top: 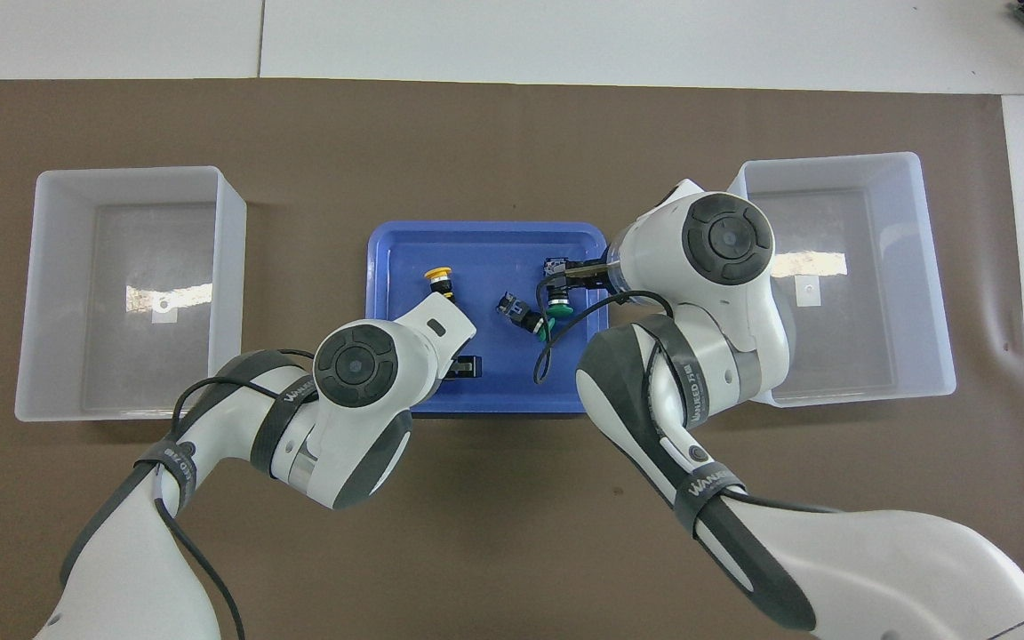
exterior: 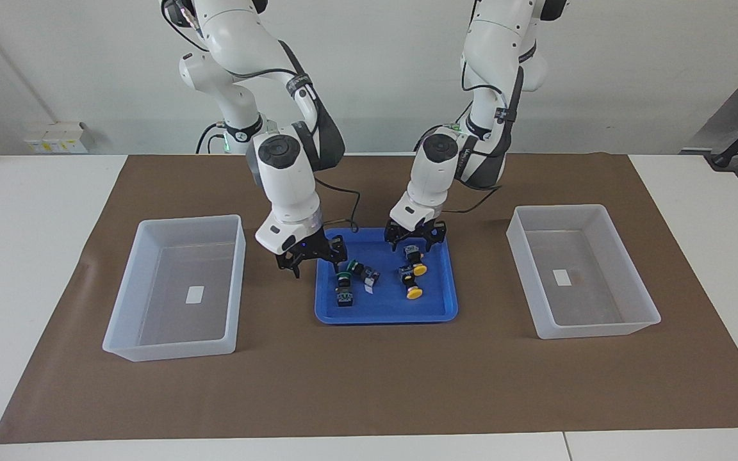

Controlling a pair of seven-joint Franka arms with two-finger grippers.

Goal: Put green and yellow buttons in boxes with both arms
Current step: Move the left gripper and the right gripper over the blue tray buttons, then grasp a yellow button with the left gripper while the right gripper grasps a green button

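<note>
Over the blue tray point(exterior: 385, 314), both grippers hung low. The right gripper point(exterior: 312, 256), fingers apart, hovered above the green buttons point(exterior: 345, 276); the left gripper point(exterior: 415, 238), fingers seemingly apart, sat over the yellow buttons point(exterior: 414, 282). All four lay crowded mid-tray, so a descending finger might knock a neighbour aside or catch the tray's rim. Both boxes point(exterior: 177, 288) point(exterior: 577, 272) stood well apart at either end, with open mat between.

— What do the arms look like?
— Both arms, the left arm point(exterior: 452, 160) and the right arm point(exterior: 282, 173), have glossy white shells, round dark grey joint caps, black cables strapped alongside, and grey lettering on dark bands.
— And the ends?
— Black.
</note>
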